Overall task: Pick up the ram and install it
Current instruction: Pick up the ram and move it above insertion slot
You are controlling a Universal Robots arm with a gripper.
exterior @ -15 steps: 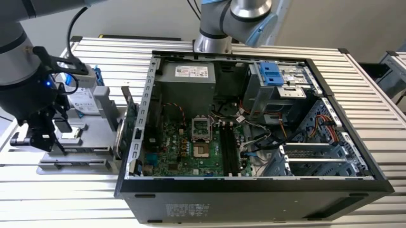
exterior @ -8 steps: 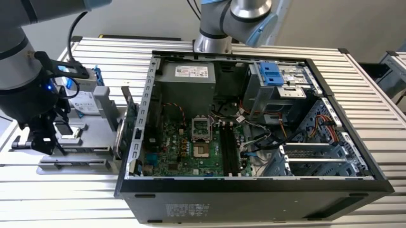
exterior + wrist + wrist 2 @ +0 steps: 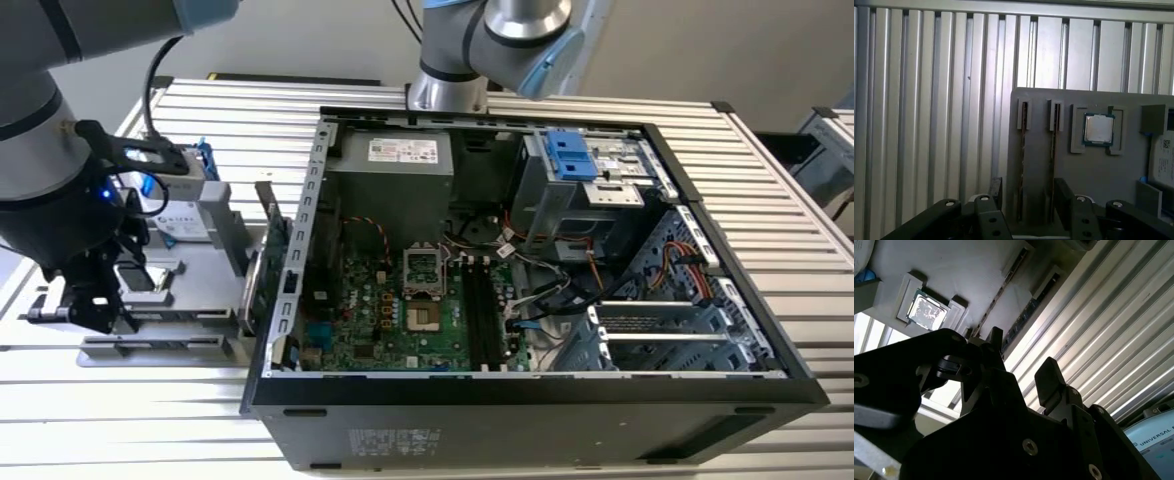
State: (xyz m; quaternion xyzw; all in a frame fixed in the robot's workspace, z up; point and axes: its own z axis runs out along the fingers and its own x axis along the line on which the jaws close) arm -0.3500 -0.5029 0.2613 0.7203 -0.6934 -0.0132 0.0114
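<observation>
Slats of pale ribbed aluminium make up the table (image 3: 134,430), their long grooves catching the light; behind it stands a plain grey wall, and the corner of another slatted surface (image 3: 830,140) shows at the exterior view's right.

On the table lies an open black computer case (image 3: 534,420), a boxy steel shell. Inside it are a green main board (image 3: 374,300), a grey power supply (image 3: 400,150), loose coloured wires and a blue plastic drive bracket (image 3: 569,155).

At the exterior view's left the smooth grey arm (image 3: 40,150) reaches down over a flat matte grey tray (image 3: 1094,175) that sits just beside the case. At the far edge of the table, behind the case, stands the grey and blue base of another arm (image 3: 447,60).

On the tray, a silver hard drive (image 3: 187,215) in a blue frame stands near the case. A square processor (image 3: 1098,129) with a shiny metal lid rests in a raised pocket.

Beside the processor are two narrow slots, each holding a thin dark stick edge-on. The ram (image 3: 1023,145) sits in the slot farther from the processor, and a second stick (image 3: 1053,145) sits in the nearer one.

In both wrist views the black, blocky fingers (image 3: 1063,192) are spread apart and grip nothing. They hang just above the tray at one end of the slots, with the ram running toward the gap between them.
</observation>
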